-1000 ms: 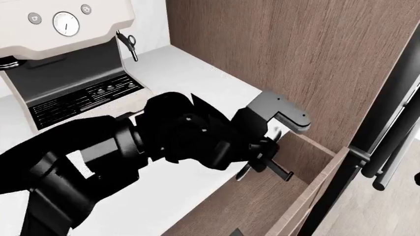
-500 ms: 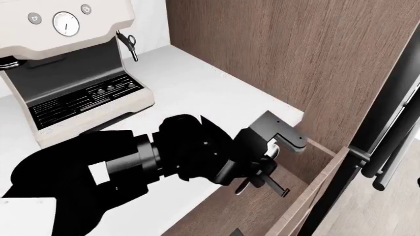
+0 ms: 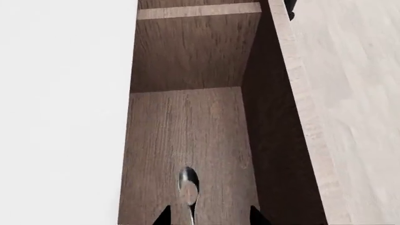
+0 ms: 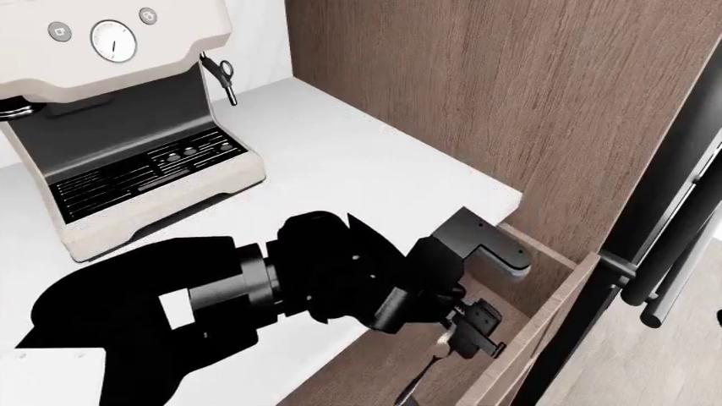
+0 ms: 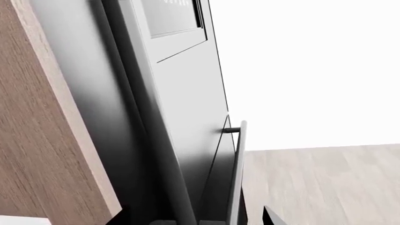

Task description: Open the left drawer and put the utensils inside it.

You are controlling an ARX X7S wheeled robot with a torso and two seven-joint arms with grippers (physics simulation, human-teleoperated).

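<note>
The left drawer [image 4: 570,292] stands pulled out below the white counter [image 4: 338,161], its wood-grain inside [image 3: 206,126] showing. A silver glossy spoon [image 3: 187,183] lies on the drawer floor, also seen as the spoon [image 4: 423,372] in the head view. My left gripper [image 4: 479,326] hangs low over the drawer. In the left wrist view the left gripper [image 3: 209,218] is open, its tips wide on either side of the spoon's thin handle without touching it. My right gripper [image 5: 195,218] is open, facing the black fridge, and is out of the head view.
A cream coffee machine [image 4: 113,110] with a steam wand [image 4: 222,78] stands at the back of the counter. A tall wood panel [image 4: 485,101] rises right of the counter. The black fridge [image 5: 181,93] with its bar handle [image 5: 237,173] stands beyond it, above pale wood flooring [image 3: 356,93].
My left gripper has sunk from the counter edge down over the open drawer and opened. The spoon it carried now lies inside the drawer.
</note>
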